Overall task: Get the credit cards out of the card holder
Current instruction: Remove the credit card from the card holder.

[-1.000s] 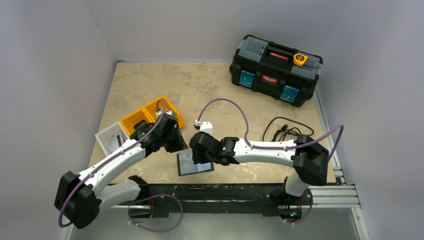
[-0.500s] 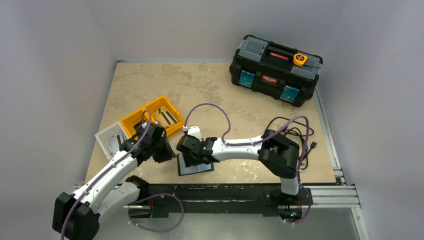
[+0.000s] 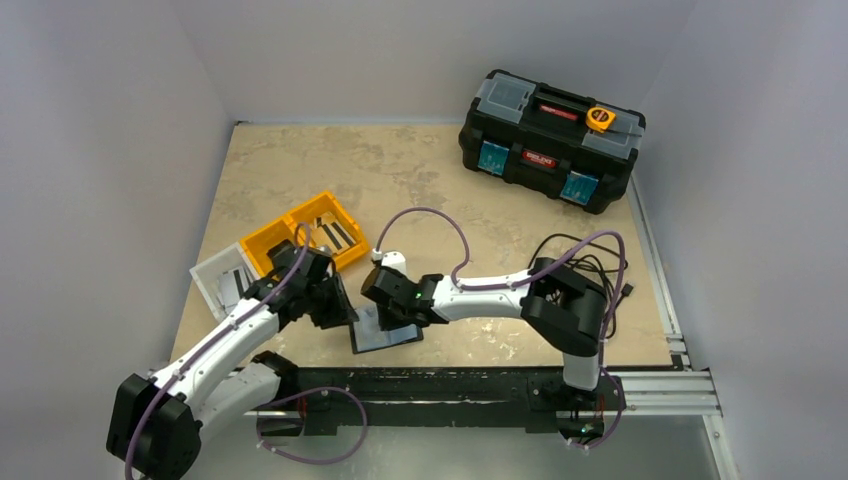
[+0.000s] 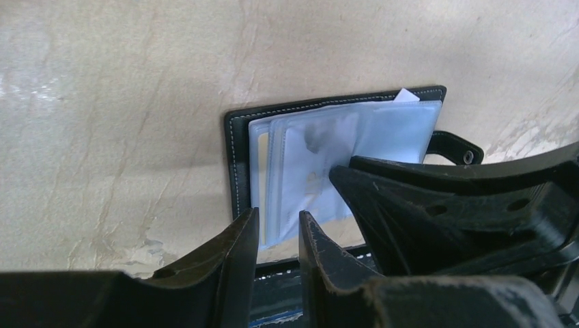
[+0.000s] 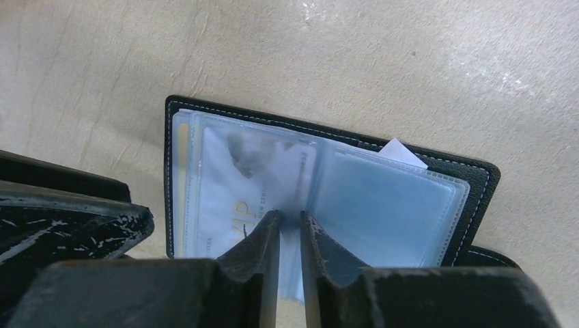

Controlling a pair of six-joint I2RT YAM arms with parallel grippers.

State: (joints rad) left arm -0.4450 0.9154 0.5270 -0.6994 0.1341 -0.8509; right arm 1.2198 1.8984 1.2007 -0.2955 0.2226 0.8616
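The black card holder (image 3: 385,337) lies open near the table's front edge, with clear blue-tinted sleeves showing (image 5: 382,198) (image 4: 382,130). A card (image 5: 235,181) with gold letters sits inside the left sleeves; it also shows, blurred, in the left wrist view (image 4: 307,164). My right gripper (image 3: 397,318) (image 5: 290,222) is over the holder's middle, its jaws nearly shut with a sleeve leaf between them. My left gripper (image 3: 338,306) (image 4: 278,222) is at the holder's left edge, its jaws a narrow gap apart with nothing between them. A white paper corner (image 5: 404,152) sticks out from the far edge.
A big black toolbox (image 3: 550,140) stands at the back right. Orange bins (image 3: 305,232) and a white tray (image 3: 222,278) sit left of the holder. A black cable (image 3: 575,262) lies at the right. The black rail (image 3: 450,385) runs along the front edge.
My right gripper lowered onto the holder's middle. My left gripper dropped from beside the orange bins to the holder's left edge. The holder shifted slightly.
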